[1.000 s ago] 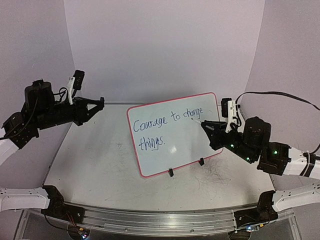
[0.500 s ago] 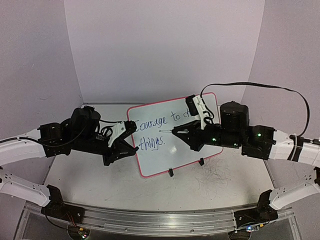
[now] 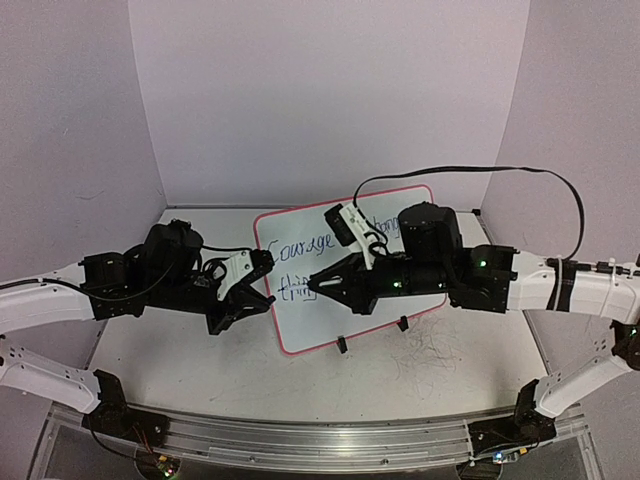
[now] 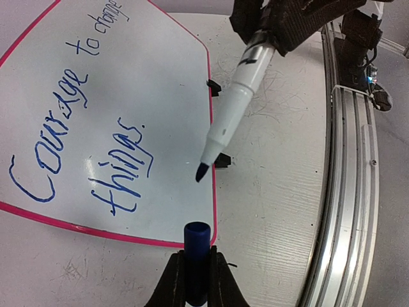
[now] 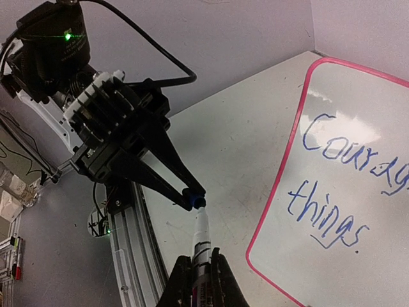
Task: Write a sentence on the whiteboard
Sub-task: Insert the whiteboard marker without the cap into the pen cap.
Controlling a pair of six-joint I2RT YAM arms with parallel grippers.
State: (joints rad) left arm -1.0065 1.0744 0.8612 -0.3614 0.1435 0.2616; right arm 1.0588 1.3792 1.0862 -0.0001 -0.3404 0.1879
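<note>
Over the scuffed grey-white tabletop point(image 3: 180, 350), nearer its near edge than the board and beside the board's left edge, the black left gripper point(image 4: 195, 272) is seen clenched on a small dark blue plastic cap point(image 4: 197, 240), whose open mouth is turned toward the other arm. Just beyond it, parted by a small gap, the bare dark tip of a white-barrelled marker point(image 4: 236, 96) is aimed at that mouth, and its barrel is pinched between the fingers of the black right gripper point(image 5: 199, 275). Behind both, about the middle of the tabletop, the rectangular glossy whiteboard point(image 3: 345, 325) with its thin red-pink rim is propped on two small black clip feet point(image 3: 341, 345) and is touched by neither arm. The thin dark blue cursive sentence point(image 4: 61, 115), "Courage to change things.", is set out on it in two lines and closed with a full stop. The writing is therefore judged done, and only the capping of the marker appears to be left.
</note>
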